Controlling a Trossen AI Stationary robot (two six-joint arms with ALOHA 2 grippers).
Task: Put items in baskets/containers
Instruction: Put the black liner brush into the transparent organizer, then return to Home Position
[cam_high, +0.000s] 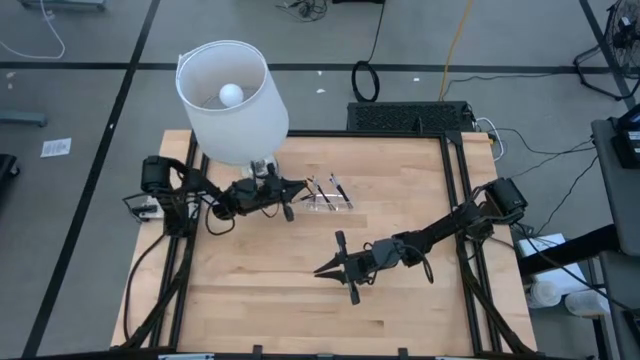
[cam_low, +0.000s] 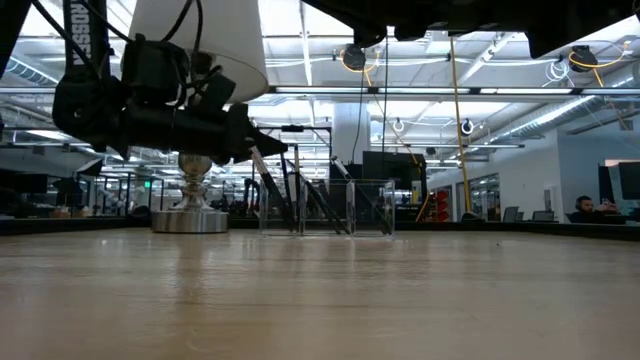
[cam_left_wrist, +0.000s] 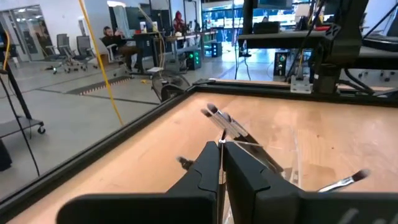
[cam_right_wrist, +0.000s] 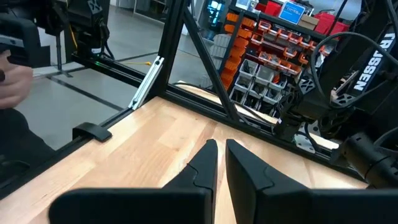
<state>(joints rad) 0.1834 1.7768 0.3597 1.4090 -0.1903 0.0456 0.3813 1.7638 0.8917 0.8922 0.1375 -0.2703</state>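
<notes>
Placement step in hand; left gripper (cam_high: 297, 186) sits at nine o'clock of the clear tray (cam_high: 330, 201), jaws pinched nearly closed on one thin stick (cam_left_wrist: 220, 144); other sticks (cam_high: 338, 187) lean in the tray; right gripper (cam_high: 336, 268) idles at five o'clock, closed, empty; next move, I judge: release and back away.

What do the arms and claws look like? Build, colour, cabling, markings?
Both arms are matte black, jointed segments with black cables along them. The left claw and right claw each have two dark, angular, tapering fingers. White TROSSEN lettering shows on an arm link in the right wrist view.
</notes>
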